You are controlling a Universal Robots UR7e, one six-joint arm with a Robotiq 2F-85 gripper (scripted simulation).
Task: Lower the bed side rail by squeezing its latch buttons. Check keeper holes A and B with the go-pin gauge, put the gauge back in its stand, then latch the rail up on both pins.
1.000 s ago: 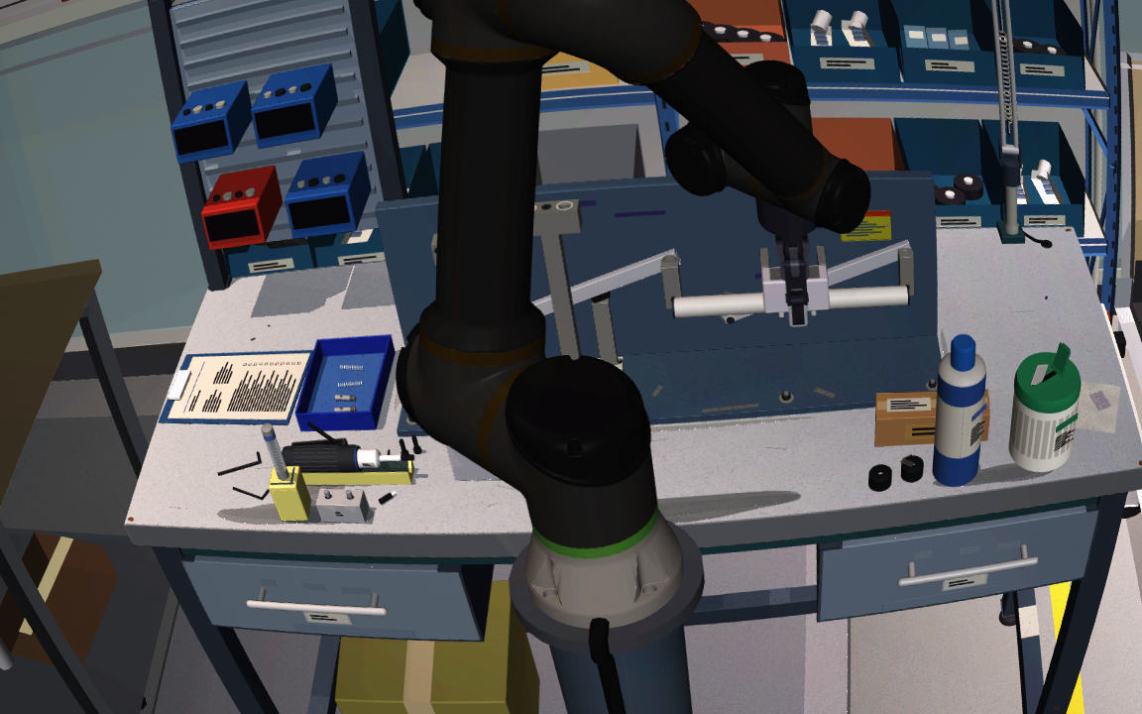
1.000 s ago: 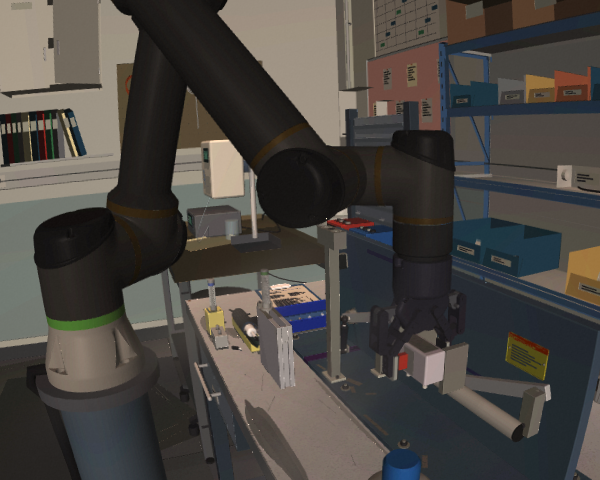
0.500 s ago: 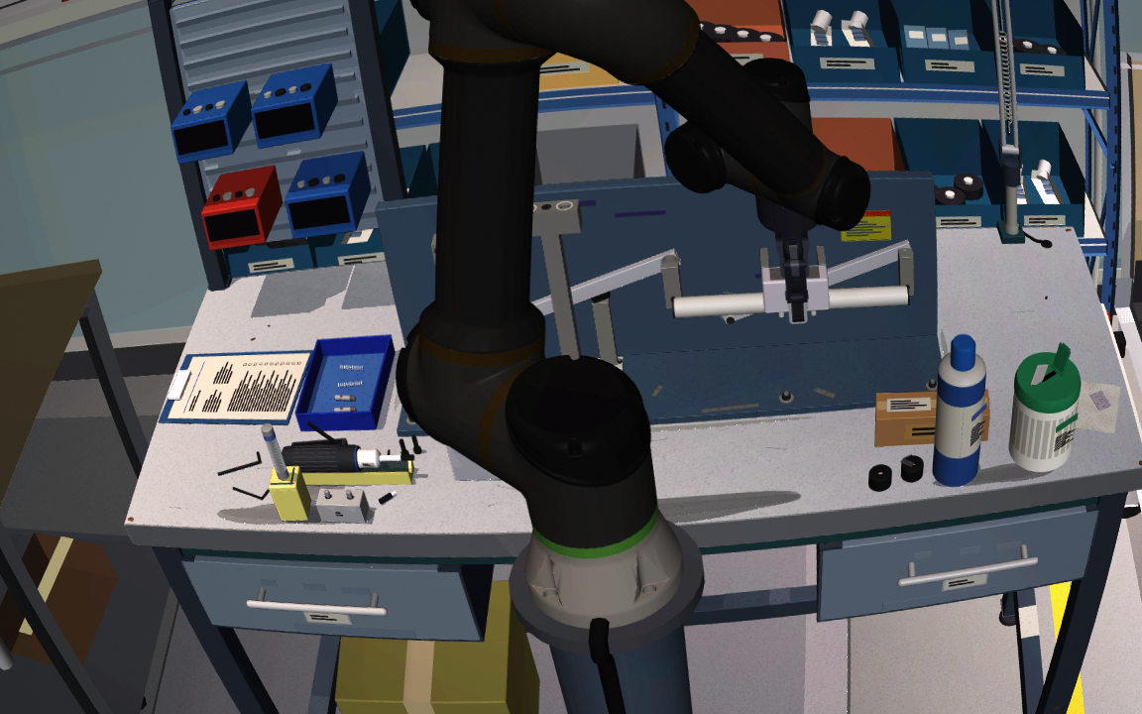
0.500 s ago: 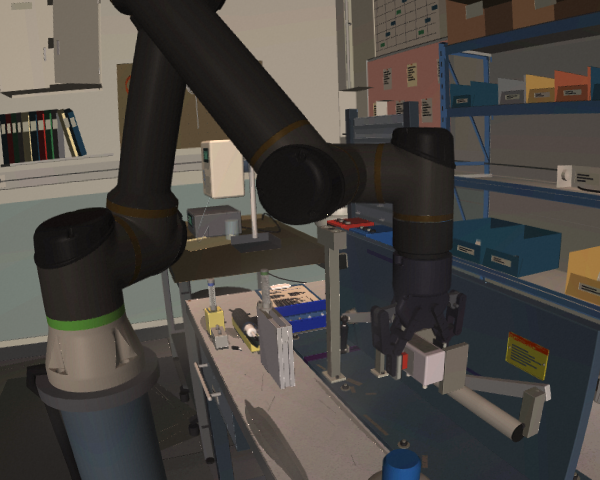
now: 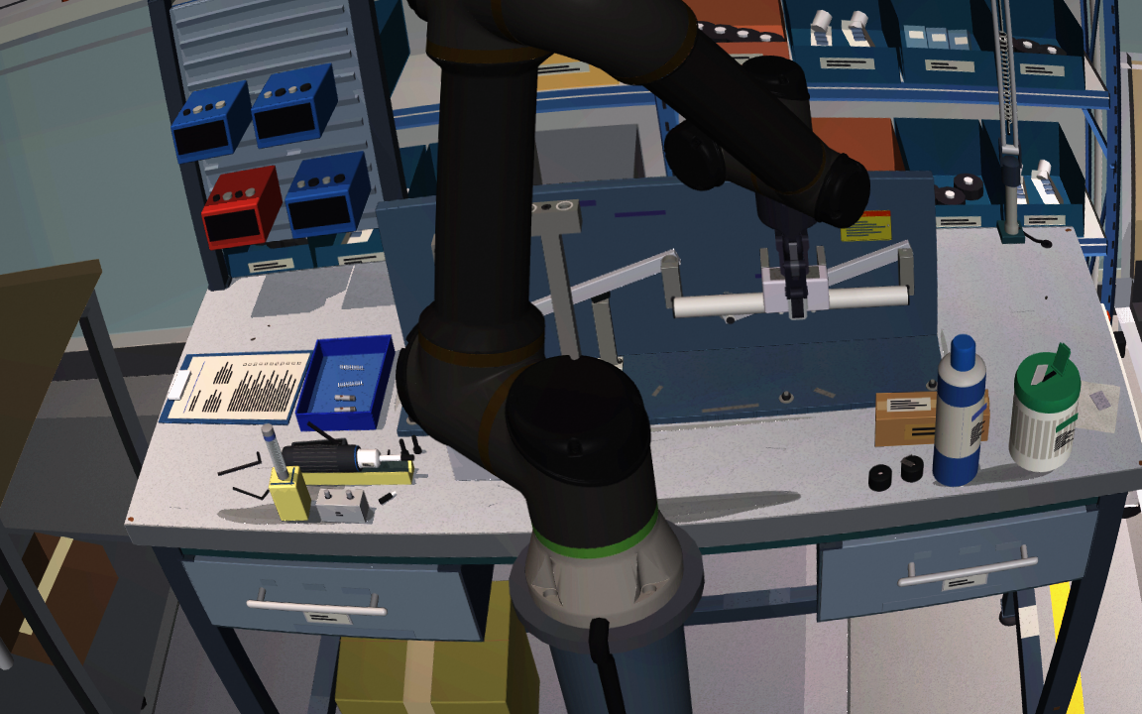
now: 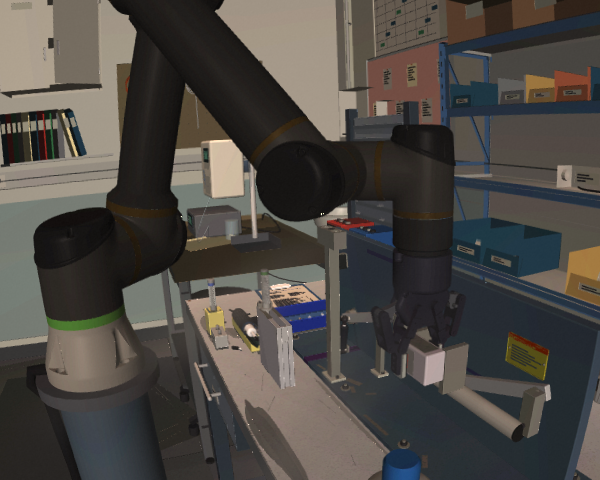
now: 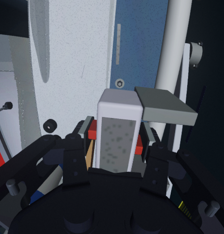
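The bed side rail [image 5: 790, 302] [image 6: 484, 406], a pale round bar on two grey link arms, stands raised in front of the blue back panel. Its white latch housing [image 7: 118, 128] [image 6: 425, 361] sits at the middle of the bar, with a red button [image 7: 92, 132] on each side. My gripper [image 5: 794, 286] [image 6: 417, 338] [image 7: 116, 139] comes down over the housing from above and straddles it; it is open and closing, with its pads at the two red buttons, and holds nothing. The go-pin gauge [image 5: 272, 448] stands upright in its yellow stand [image 5: 288, 494] at the front left of the bench.
The arm's base and elbow [image 5: 558, 426] block the bench middle. A blue tray [image 5: 346, 382] and clipboard [image 5: 238, 387] lie at the left. A blue bottle [image 5: 959, 410], wipes canister [image 5: 1042, 410], cardboard box [image 5: 905, 417] and two black knobs [image 5: 897, 472] stand at the right front.
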